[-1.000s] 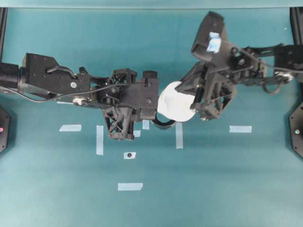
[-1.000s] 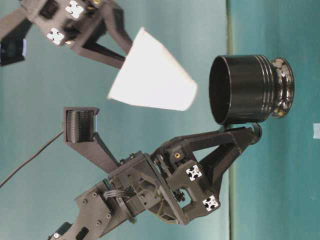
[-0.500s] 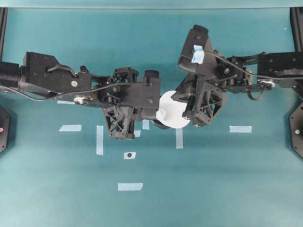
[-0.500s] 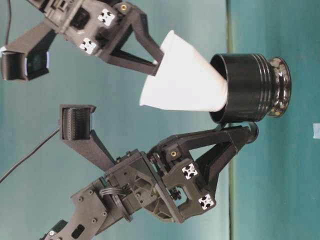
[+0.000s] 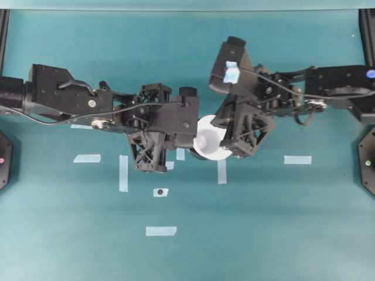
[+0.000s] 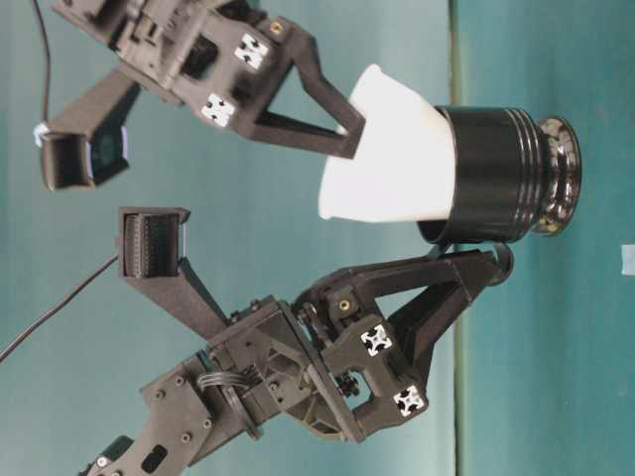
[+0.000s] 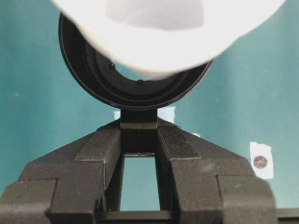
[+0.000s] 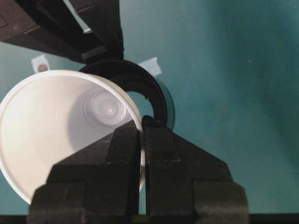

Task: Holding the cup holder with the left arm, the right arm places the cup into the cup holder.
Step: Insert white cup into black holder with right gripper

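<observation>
Cup (image 6: 387, 159), white and cone-shaped, is seen at the upper middle of the table-level view, with its narrow end already inside the mouth of the black cup holder (image 6: 501, 174). Its wide rim is pinched by the right gripper (image 8: 141, 123), whose fingers are pressed together on the wall, one inside and one outside. The cup is tilted and not fully seated. The holder's short side tab is clamped by the left gripper (image 7: 138, 126), with a narrow gap kept between its fingers. In the overhead view, both arms meet at the middle of the frame, the left arm (image 5: 88, 102) from the left and the right arm (image 5: 310, 93), marked with blue tape (image 5: 232, 72), from the right. Pale tape strips (image 5: 87, 158) are seen on the teal table (image 5: 263, 234).
</observation>
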Tool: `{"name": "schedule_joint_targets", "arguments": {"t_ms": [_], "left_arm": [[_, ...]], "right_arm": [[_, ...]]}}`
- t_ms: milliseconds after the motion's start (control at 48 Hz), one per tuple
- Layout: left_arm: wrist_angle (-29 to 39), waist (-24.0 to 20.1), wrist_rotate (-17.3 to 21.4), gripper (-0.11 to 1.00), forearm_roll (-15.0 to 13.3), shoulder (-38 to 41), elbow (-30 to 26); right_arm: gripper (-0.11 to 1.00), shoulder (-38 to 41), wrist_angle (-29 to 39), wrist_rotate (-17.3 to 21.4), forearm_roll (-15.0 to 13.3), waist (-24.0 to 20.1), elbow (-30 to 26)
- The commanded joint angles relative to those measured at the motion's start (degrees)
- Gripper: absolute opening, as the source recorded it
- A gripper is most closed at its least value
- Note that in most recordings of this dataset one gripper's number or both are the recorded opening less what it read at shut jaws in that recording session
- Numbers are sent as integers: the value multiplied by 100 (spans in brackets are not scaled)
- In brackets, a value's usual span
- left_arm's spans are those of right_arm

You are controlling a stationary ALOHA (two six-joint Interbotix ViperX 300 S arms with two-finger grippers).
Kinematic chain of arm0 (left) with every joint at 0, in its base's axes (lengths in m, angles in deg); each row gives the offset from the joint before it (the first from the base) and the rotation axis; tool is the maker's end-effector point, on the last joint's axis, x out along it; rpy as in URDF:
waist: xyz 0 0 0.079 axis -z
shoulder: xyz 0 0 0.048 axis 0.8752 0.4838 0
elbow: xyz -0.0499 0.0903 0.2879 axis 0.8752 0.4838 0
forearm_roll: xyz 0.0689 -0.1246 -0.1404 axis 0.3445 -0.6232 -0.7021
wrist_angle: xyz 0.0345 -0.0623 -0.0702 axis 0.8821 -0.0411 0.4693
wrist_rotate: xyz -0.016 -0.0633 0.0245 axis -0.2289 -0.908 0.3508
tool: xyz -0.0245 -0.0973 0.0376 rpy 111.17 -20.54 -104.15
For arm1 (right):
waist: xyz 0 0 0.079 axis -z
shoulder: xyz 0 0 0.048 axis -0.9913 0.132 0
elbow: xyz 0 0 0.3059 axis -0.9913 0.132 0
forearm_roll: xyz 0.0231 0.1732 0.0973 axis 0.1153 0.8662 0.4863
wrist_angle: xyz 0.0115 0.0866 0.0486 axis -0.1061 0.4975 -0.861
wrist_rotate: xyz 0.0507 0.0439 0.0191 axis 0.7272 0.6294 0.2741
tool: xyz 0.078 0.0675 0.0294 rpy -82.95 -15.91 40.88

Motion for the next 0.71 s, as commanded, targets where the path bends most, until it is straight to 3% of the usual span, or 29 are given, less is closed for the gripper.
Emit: {"name": "schedule_joint_targets", "arguments": {"t_ms": [0,687], "left_arm": [[-18,9,-9,23,9,-88,-141],[-18,35,-9,23,9,-88,-149]], "right_arm": [[3,35,-44,18,0,-18,-193],[3,229,-35,26,-9,0,-193]]}}
